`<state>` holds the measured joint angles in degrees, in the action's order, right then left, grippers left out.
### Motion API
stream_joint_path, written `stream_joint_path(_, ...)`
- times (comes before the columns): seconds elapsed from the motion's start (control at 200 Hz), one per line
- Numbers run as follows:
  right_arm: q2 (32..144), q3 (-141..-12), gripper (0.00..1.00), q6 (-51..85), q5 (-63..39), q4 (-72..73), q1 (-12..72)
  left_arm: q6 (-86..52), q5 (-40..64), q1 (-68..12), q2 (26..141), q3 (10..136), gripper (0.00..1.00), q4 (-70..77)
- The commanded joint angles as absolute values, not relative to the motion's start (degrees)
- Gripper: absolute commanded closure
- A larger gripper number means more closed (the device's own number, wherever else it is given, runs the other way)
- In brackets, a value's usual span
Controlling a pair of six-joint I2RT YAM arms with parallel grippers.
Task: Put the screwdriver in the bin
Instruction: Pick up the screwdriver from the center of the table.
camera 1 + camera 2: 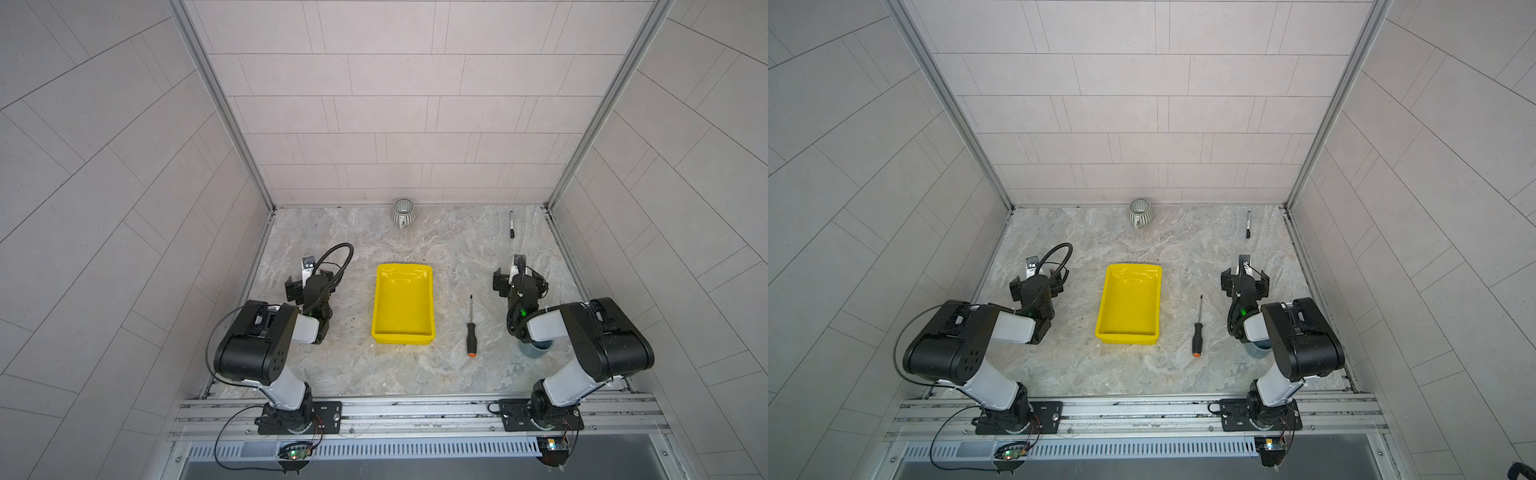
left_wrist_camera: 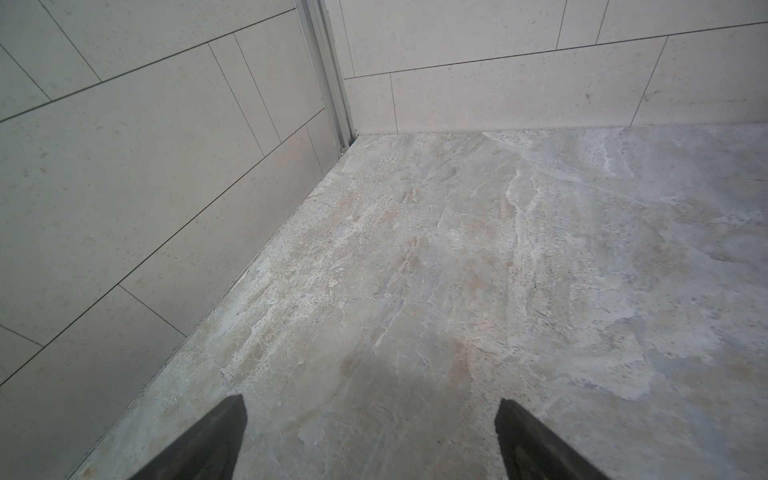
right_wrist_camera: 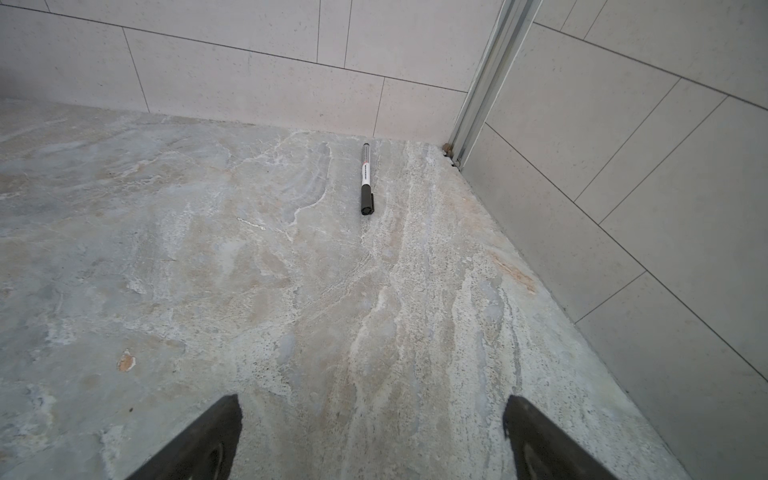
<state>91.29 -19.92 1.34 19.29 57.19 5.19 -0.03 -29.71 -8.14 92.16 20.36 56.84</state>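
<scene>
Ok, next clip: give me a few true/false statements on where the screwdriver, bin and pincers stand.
1. The screwdriver lies inside the bin. False: it lies on the table beside it.
2. The right pincer is open and empty. True.
3. The left pincer holds the marker. False: it is open and empty; the marker lies near the back wall.
4. The bin holds nothing. True.
5. The screwdriver's orange cap points toward the robot. True.

A lab test cell: tiled panel walls [image 1: 374, 104], aluminium rail [image 1: 415, 409], 2 arms.
</scene>
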Motion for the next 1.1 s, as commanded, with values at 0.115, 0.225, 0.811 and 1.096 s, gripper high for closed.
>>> stream_joint_path(0.115, 90.8, -20.2, 0.01, 1.4, 19.2, 57.4, 5.0, -0.6, -29.6, -7.9, 92.0, 20.9, 0.00, 58.5)
stream_joint_path(0.225, 90.7, -20.2, 0.01, 1.4, 19.2, 57.4, 5.0, -0.6, -29.6, -7.9, 92.0, 20.9, 0.00, 58.4)
stream_joint_path(0.811, 89.3, -17.0, 0.01, 0.8, 19.8, 62.7, 5.3, 2.9, -25.6, -9.0, 88.6, 16.3, 0.00, 65.3)
stream_joint_path(1.096, 56.6, -17.1, 0.01, 4.3, 33.5, 28.6, 16.3, -6.4, -31.7, -20.3, 58.8, 28.5, 0.00, 16.4)
